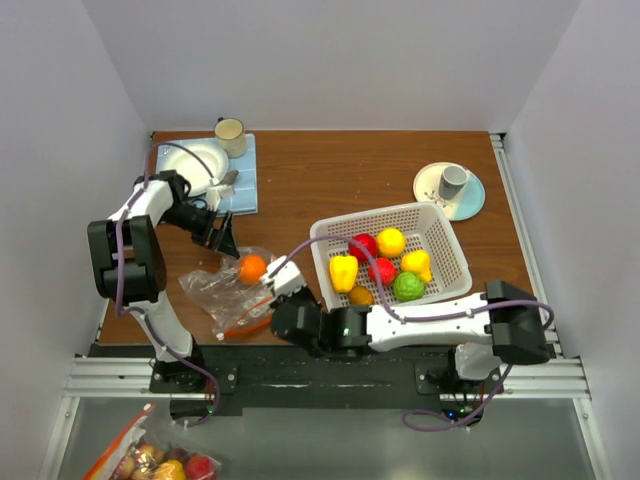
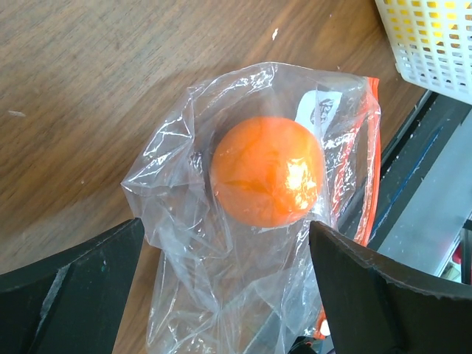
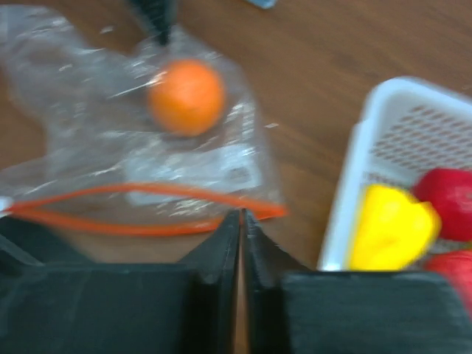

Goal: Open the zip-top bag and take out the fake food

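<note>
The clear zip-top bag [image 1: 222, 292] lies on the wooden table at the front left, its orange-red zip strip [image 3: 140, 193] parted into a loop. One orange fruit [image 2: 268, 169] sits inside it. My left gripper [image 2: 225, 236] is open, its fingers either side of the bag just short of the orange fruit. My right gripper [image 3: 242, 214] is shut with its tips in the air well above the bag. Several fake foods, among them a yellow pepper [image 1: 343, 272] and a green fruit [image 1: 407, 286], lie in the white basket [image 1: 440, 225].
A cup [image 1: 230, 133] and a white plate [image 1: 195, 160] stand on a blue mat at the back left. A grey cup on a plate [image 1: 452, 185] stands at the back right. Another bag of fake food [image 1: 150, 462] lies below the table's front edge.
</note>
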